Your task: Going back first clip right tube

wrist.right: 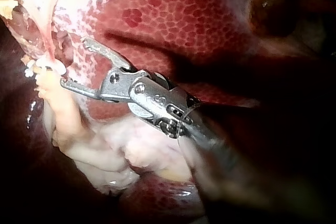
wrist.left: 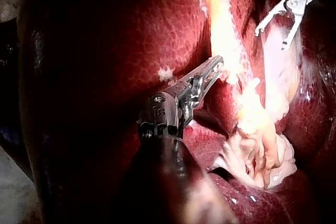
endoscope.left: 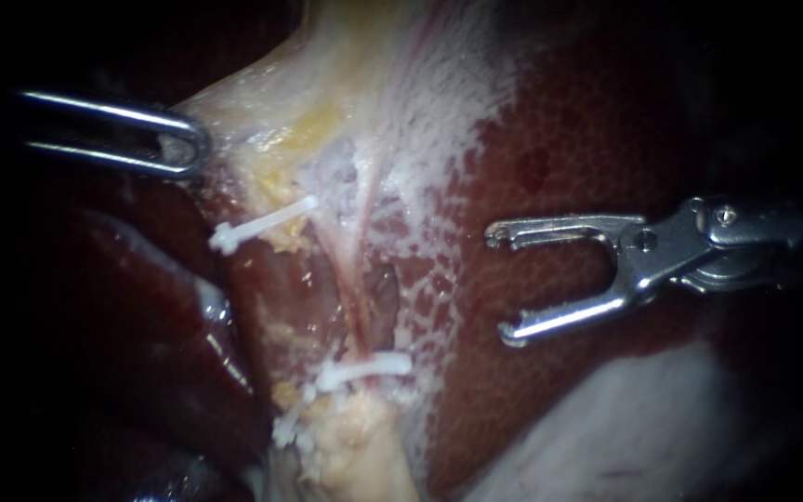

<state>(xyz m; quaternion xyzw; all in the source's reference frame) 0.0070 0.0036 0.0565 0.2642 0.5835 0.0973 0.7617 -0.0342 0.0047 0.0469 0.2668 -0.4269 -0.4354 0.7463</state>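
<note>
Steel forked jaws of my right instrument stand spread and empty over the mottled red liver. They are well right of the white plastic clip on the thin pink tube.

Left wrist view: my left instrument pinches the pale yellowish tissue taut.

Right wrist view: 1 jaw tip lies near the clip, so I'd back out straight along the shaft. The liver looks wet and soft, with open room behind.

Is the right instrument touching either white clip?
No, the right instrument sits open and empty over the liver, apart from the upper clip and lower clip.

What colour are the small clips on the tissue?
White. The endoscope view shows them best, for instance the upper clip and the lower clip.
</note>
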